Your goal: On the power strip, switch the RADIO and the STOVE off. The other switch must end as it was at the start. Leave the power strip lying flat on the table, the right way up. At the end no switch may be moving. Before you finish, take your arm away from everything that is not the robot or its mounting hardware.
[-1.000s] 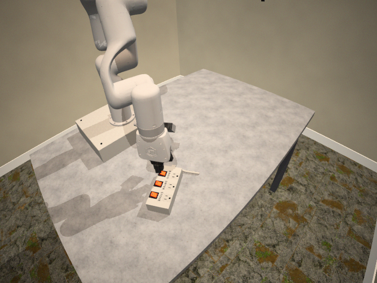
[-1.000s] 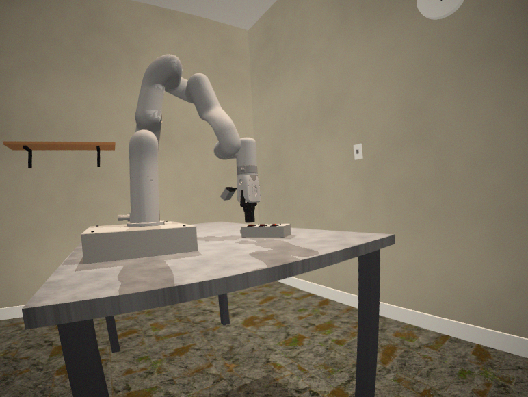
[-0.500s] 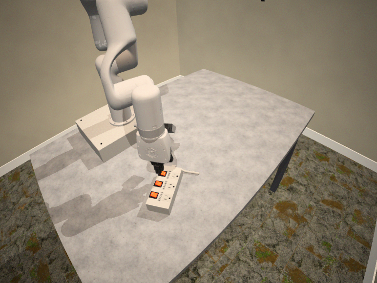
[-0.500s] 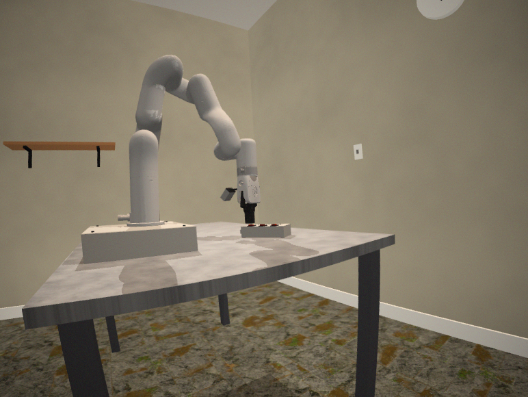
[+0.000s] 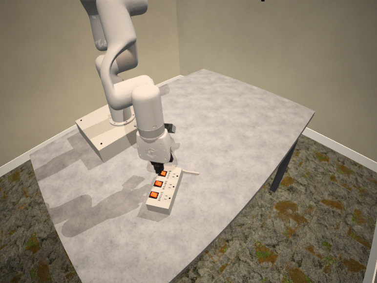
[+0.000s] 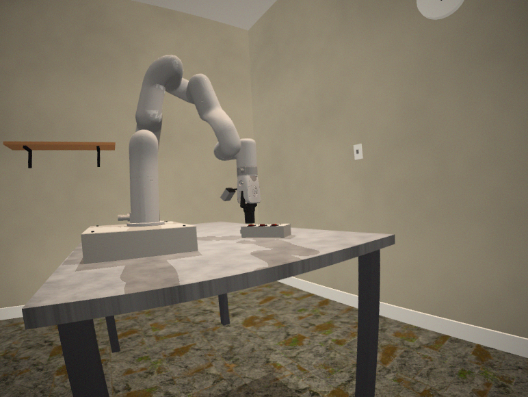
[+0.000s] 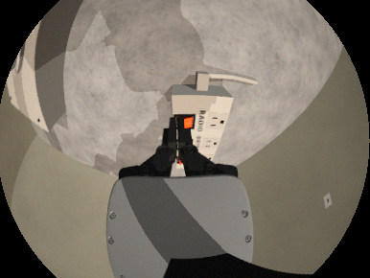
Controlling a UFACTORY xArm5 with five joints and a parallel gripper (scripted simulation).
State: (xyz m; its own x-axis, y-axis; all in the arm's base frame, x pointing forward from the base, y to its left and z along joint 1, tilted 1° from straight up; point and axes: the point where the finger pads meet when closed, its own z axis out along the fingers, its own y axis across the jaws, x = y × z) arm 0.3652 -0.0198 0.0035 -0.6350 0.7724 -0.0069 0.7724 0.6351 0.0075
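A cream power strip (image 5: 164,190) lies flat on the grey table, right way up, with three rocker switches in a row, all lit orange. The far switch (image 5: 163,173) is labelled RADIO, the middle one (image 5: 157,183) has a label I cannot read, and the near one (image 5: 154,194) is labelled STOVE. My gripper (image 5: 157,167) is shut and empty, pointing straight down with its black fingertips at the left edge of the RADIO switch. In the wrist view the shut fingertips (image 7: 177,144) sit at the left side of the lit switch (image 7: 188,122). In the exterior view the gripper (image 6: 249,218) stands just over the strip (image 6: 265,230).
The arm's cream base block (image 5: 102,131) stands at the back left of the table. The strip's short cable stub (image 5: 190,171) points right from its far end. The table edge runs some way in front of the strip.
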